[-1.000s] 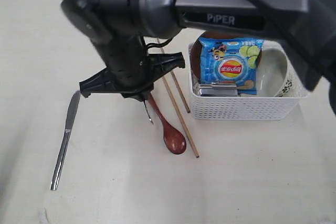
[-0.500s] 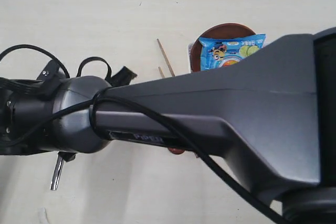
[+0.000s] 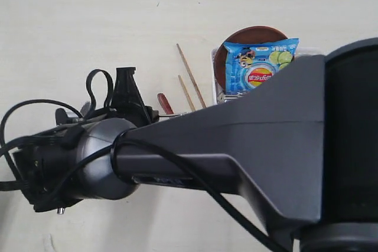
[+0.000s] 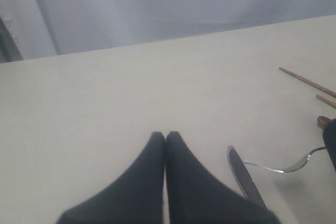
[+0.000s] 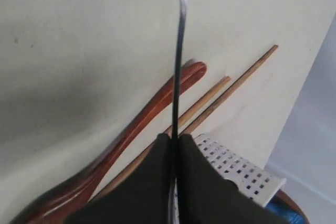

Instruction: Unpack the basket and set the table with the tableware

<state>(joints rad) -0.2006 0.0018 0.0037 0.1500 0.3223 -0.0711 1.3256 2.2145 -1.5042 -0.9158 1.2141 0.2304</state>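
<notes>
- Beside the basket [image 5: 233,167], the right gripper [image 5: 174,139] pinches the fork [image 5: 177,66] by its handle, near the spoon [image 5: 152,109] and chopsticks [image 5: 231,88].
- Farther from the basket, the left gripper [image 4: 165,136] hangs pressed together, empty, beside the knife [image 4: 242,174].

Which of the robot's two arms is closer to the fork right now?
Right. The right fingers are shut on the fork. The left fingers, shut and empty, sit beside the knife, clear of the fork.
</notes>
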